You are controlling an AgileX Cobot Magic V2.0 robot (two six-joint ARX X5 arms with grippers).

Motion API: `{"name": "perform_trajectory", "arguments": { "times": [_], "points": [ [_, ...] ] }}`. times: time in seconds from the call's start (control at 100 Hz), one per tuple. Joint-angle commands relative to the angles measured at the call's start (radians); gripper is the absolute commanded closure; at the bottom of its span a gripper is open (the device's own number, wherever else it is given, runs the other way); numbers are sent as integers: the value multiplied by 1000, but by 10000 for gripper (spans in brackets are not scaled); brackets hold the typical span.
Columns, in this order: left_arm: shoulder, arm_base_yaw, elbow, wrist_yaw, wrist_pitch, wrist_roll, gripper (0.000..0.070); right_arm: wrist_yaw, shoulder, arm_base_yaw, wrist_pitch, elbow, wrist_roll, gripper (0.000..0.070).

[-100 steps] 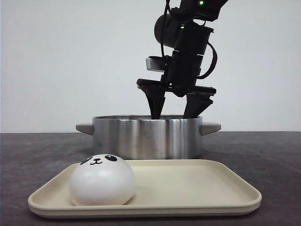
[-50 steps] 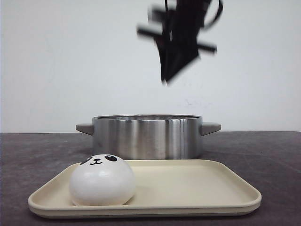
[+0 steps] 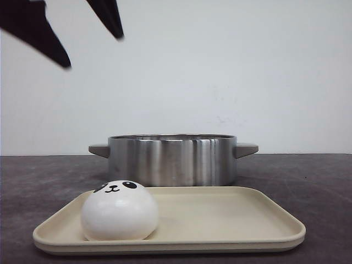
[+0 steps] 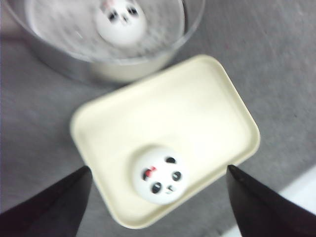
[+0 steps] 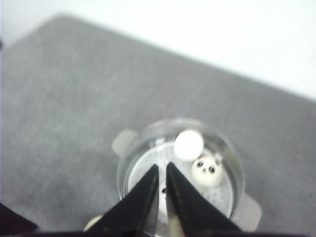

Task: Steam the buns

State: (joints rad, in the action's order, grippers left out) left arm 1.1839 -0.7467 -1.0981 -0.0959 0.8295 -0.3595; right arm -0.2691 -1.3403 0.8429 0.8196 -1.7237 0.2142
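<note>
Your left gripper (image 4: pixel 157 197) hangs spread wide, empty, above the tray (image 4: pixel 207 98), which holds one bun (image 4: pixel 160 177). Right gripper (image 5: pixel 162 197) is nearly closed, empty, high over the pot (image 5: pixel 129 163); at least two buns (image 5: pixel 207 171) inside.

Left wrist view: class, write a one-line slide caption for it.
Open left pincer hovers above the last panda bun on the cream tray, with another bun already in the steel pot.
</note>
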Motion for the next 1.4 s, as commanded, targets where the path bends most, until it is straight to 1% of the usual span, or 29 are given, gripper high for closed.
{"name": "perform_trajectory", "arguments": {
  "times": [0.0,0.17,0.36,0.48,0.5,0.57,0.63,0.73,0.89,0.91,0.94,0.98,1.02,1.06,1.09,1.12,1.13,1.16,1.22,1.39],
  "points": [
    [40,-13,12,-29,-15,-55,173,-16,7,16,-3,-23,16,683],
    [160,-24,18,-69,-16,-53,173,-21,64,20,-1,-23,22,683],
    [299,-31,17,-71,-16,-27,173,-24,76,20,41,-23,42,683],
    [379,-40,18,-71,-31,-27,168,-24,75,20,77,-23,62,683],
    [391,-42,18,-71,-35,-27,158,-24,75,20,80,-23,67,683],
    [426,-47,17,-70,-51,-27,92,-24,75,21,80,-23,69,683],
    [454,-54,17,-70,-71,-32,54,-24,75,24,80,-23,69,683],
    [488,-61,17,-70,-100,-55,58,-24,75,26,80,-23,69,683],
    [527,-68,17,-69,-103,-55,76,-24,75,26,80,-23,68,683],
    [531,-68,17,-69,-100,-52,86,-24,75,26,80,-23,67,683],
    [534,-68,17,-69,-93,-49,124,-24,75,26,80,-23,67,683],
    [537,-68,17,-69,-89,-42,205,-24,75,26,80,-23,67,683],
    [538,-68,18,-65,-87,-32,317,-24,75,26,80,-23,67,683],
    [538,-70,17,-61,-88,-19,442,-24,75,26,80,-23,67,683],
    [538,-72,17,-58,-90,-9,551,-24,75,26,80,-23,67,683],
    [538,-72,17,-59,-92,9,675,-24,75,26,80,-23,67,683],
    [538,-72,17,-59,-92,16,700,-24,75,26,80,-23,67,683],
    [538,-72,17,-58,-92,32,689,-24,75,26,80,-23,67,683],
    [537,-72,17,-59,-91,65,692,-24,75,26,80,-23,66,683],
    [461,-72,11,-67,-83,100,692,-24,75,26,85,-23,66,683]
  ]
}}
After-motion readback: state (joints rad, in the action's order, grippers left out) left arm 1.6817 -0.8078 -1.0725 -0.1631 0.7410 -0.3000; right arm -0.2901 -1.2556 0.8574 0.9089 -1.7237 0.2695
